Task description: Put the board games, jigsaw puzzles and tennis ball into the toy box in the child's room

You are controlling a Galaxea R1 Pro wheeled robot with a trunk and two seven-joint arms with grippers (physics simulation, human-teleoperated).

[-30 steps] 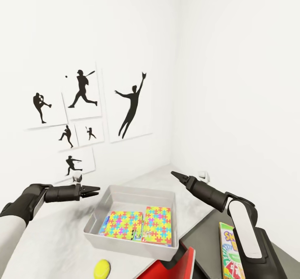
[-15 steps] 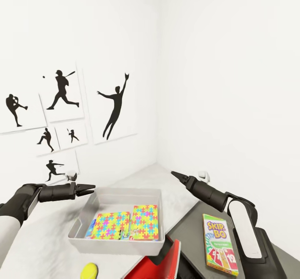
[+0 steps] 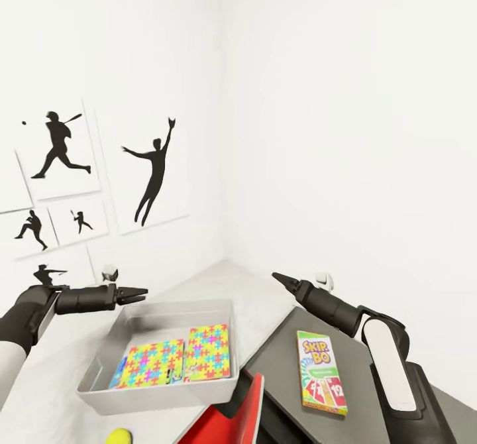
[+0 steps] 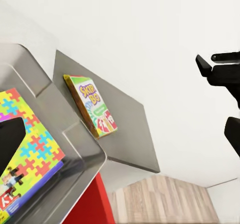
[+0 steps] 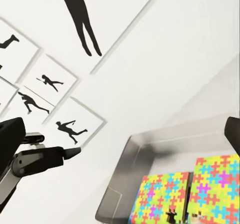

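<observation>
Both puzzles (image 3: 175, 361) already lie flat inside your toy box (image 3: 159, 391). The card game (image 3: 320, 371) waits right of the box, on the dark surface. Left gripper (image 3: 136, 293) slightly parted, right gripper (image 3: 277, 276) pinched together; both empty, the left hovering by the box, the right off to the box's right.

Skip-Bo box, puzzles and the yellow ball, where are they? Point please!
Skip-Bo box (image 3: 320, 372): head view, middle of its front face.
Jigsaw puzzles (image 3: 175, 362): head view, lid of the left puzzle in the toy box.
Tennis ball (image 3: 119, 437): head view, its visible top.
</observation>
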